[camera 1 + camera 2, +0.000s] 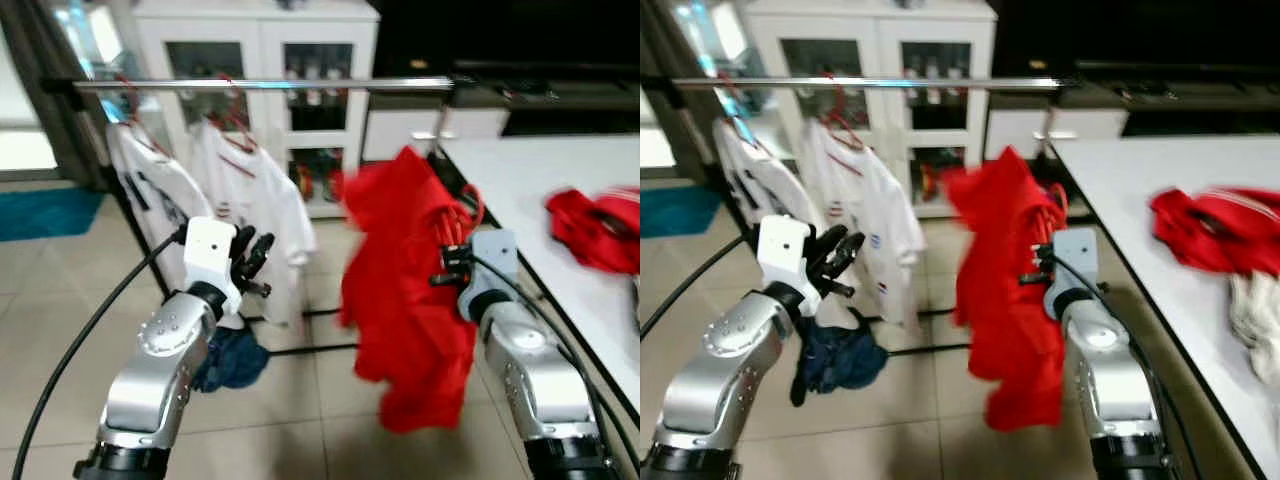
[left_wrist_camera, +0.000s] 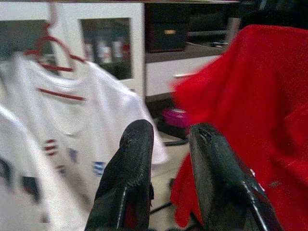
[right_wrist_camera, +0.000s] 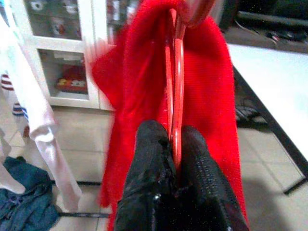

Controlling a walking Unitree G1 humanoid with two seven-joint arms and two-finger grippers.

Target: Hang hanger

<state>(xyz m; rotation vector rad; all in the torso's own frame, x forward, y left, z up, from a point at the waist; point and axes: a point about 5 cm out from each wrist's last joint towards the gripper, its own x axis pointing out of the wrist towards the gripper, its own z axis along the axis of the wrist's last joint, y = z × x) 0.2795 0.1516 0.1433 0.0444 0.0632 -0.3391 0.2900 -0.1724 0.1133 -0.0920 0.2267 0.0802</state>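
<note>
So the right gripper is clamped on a red hanger carrying a red shirt mid-frame, below the rail along the top, while the left gripper sits empty, fingers parted.

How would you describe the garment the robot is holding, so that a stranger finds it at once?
Find the metal rail in front of the white cabinet. Right of the white shirts hanging there, a red shirt dangles from a red hanger pinched by the right gripper, unhung.
</note>
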